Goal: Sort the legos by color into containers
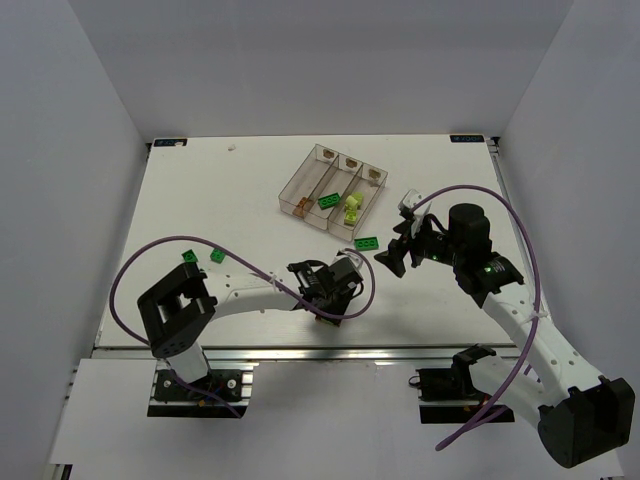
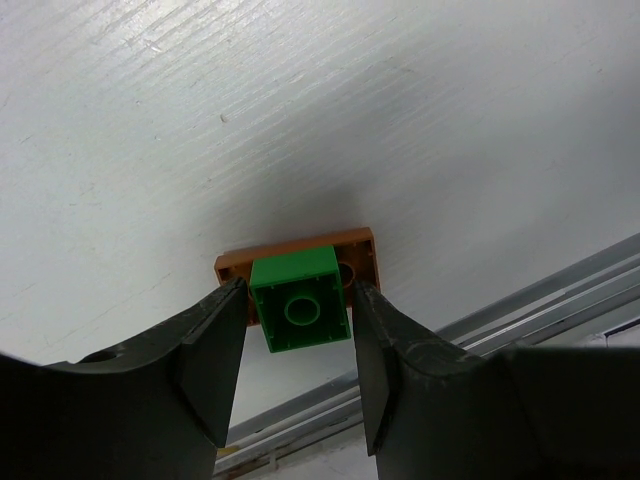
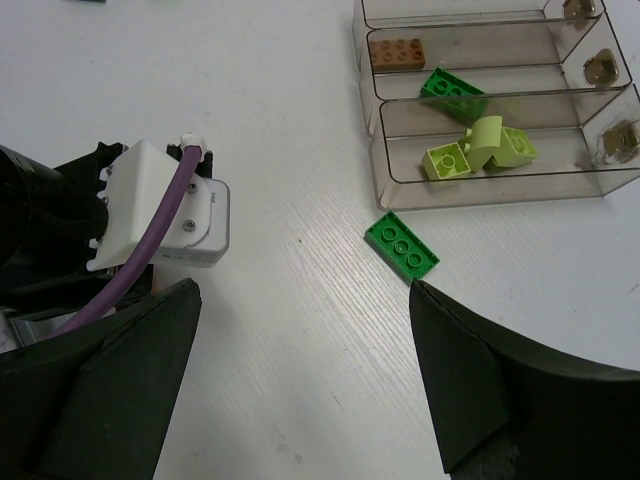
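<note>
Near the table's (image 2: 300, 100) front edge, a green brick (image 2: 300, 315) stacked on an orange brick (image 2: 300, 246) was flanked by the left gripper (image 2: 300, 292) — contact could not be told. Green alone was best pinched squarely, then twisted off. Right gripper (image 3: 302, 300) was spread wide — bins (image 3: 480, 190) well apart from the stack.

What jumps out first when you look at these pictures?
A bright green brick stacked on an orange-brown brick sits right between the fingers of the left end effector, near the front edge of the table. Farther back, the clear three-bin tray holds orange-brown, green and pale yellow-green bricks, and one loose green brick lies just outside it.
</note>
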Robot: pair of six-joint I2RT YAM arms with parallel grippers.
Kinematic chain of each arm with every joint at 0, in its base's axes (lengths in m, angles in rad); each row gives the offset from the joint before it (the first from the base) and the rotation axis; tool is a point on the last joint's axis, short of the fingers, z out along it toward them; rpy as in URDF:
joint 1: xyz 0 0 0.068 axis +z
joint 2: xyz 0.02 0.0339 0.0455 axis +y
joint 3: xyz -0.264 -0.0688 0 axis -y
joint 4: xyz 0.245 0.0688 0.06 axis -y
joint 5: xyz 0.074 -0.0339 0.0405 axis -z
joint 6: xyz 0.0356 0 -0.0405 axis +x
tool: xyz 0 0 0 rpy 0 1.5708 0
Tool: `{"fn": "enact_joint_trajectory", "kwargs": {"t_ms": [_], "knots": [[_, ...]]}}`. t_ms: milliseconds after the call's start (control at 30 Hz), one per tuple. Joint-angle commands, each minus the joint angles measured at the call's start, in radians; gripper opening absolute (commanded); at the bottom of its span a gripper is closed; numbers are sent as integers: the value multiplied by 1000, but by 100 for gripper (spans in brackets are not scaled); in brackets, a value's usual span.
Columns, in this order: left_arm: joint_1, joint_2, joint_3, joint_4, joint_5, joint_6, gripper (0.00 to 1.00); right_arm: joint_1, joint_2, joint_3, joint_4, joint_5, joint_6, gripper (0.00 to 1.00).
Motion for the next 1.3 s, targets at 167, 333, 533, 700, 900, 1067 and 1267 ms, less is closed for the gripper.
{"fn": "enact_joint_trajectory", "kwargs": {"t_ms": [167,333,533,700,900,1067,1267], "knots": [[-10,10,41,-8,-9,9,56,-1,-3,10,7,-19,-5,89],[-11,13,44,-12,-12,10,55,-1,-5,11,7,-21,-6,89],[-11,19,43,-5,-3,20,43,-1,-3,11,7,-22,-5,89],[-10,4,48,1,-3,27,36,-1,3,11,7,-32,0,89],[-10,-75,77,18,-18,55,30,-1,24,18,3,-61,18,89],[7,-160,77,66,-4,87,27,0,17,4,56,40,110,89],[70,-258,34,156,55,131,20,-21,14,-10,95,119,218,86]]}}
